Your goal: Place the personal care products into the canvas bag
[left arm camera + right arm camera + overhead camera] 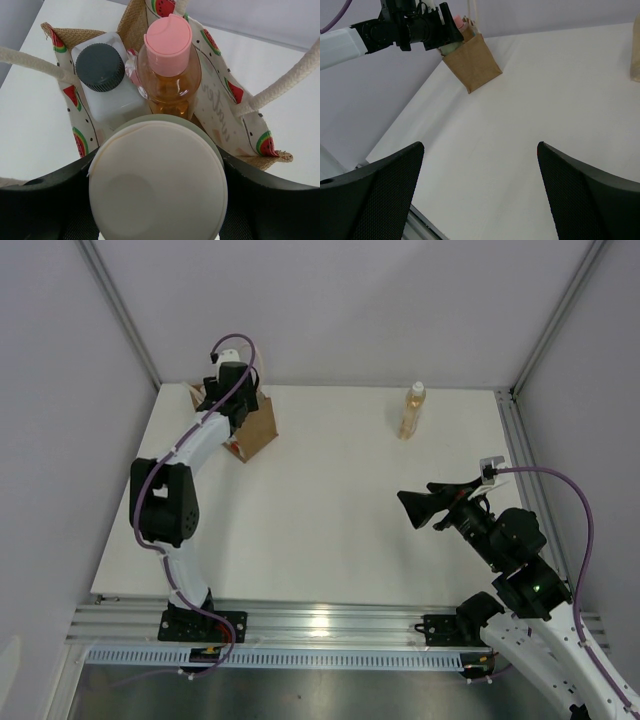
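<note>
The canvas bag (262, 427) stands at the table's far left, brown outside with a watermelon-print lining (210, 95). Inside it stand a white bottle with a black cap (101, 67) and a peach bottle with a pink cap (168, 45). My left gripper (158, 156) hangs right over the bag's mouth, shut on a cream bottle (157, 185) whose round lid faces the camera. Far back right, the tall amber bottle with a white cap (411, 410) stands alone. Over the table's right side, my right gripper (408, 510) is open with nothing in it.
Two cream loop handles (280, 85) spread to either side of the bag's mouth. The left arm (165, 505) arches along the table's left edge. Grey walls close in the table at the back and sides, and an aluminium rail (320, 625) runs along the near edge.
</note>
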Available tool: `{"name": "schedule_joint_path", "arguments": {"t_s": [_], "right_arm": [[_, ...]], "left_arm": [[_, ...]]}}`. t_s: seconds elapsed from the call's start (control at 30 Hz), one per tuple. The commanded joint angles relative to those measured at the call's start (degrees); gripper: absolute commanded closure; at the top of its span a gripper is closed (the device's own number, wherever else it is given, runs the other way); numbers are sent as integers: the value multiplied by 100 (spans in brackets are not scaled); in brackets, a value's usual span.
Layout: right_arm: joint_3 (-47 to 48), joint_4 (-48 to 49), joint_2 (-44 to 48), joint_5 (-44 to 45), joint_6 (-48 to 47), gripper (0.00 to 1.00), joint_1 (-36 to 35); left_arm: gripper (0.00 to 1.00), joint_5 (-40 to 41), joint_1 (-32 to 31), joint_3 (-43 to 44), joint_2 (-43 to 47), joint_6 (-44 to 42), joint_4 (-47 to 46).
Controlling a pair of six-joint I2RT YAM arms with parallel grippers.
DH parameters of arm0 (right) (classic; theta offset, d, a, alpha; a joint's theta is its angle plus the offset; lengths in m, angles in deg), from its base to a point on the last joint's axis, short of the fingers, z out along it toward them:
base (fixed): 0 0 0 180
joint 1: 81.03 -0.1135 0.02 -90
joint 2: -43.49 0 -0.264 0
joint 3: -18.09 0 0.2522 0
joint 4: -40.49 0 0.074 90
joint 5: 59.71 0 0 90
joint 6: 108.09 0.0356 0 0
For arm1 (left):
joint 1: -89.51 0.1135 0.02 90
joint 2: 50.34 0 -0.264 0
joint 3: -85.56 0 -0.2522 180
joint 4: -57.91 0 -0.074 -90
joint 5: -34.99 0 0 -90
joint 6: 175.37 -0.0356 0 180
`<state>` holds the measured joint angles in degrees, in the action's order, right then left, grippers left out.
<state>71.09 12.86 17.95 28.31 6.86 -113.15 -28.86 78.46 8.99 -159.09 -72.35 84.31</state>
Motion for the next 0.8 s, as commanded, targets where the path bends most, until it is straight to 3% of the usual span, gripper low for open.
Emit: {"name": "schedule_joint_path", "arguments": {"t_s": [0.0, 0.23, 0.27, 0.3, 0.77], "right_arm": [[189, 42, 40, 13, -52, 1, 4], [198, 33, 49, 22, -52, 1, 4], [198, 33, 49, 22, -60, 1, 4], [206, 33, 49, 22, -52, 1, 4], [242, -20, 146, 119, -95, 1, 4]], "left_arm": [[73, -14, 33, 288, 56, 131, -412], [57, -49, 33, 121, 55, 210, -561], [47, -49, 33, 43, 90, 219, -605], [45, -49, 33, 25, 108, 245, -623], [29, -31, 33, -143, 196, 245, -667]]}}
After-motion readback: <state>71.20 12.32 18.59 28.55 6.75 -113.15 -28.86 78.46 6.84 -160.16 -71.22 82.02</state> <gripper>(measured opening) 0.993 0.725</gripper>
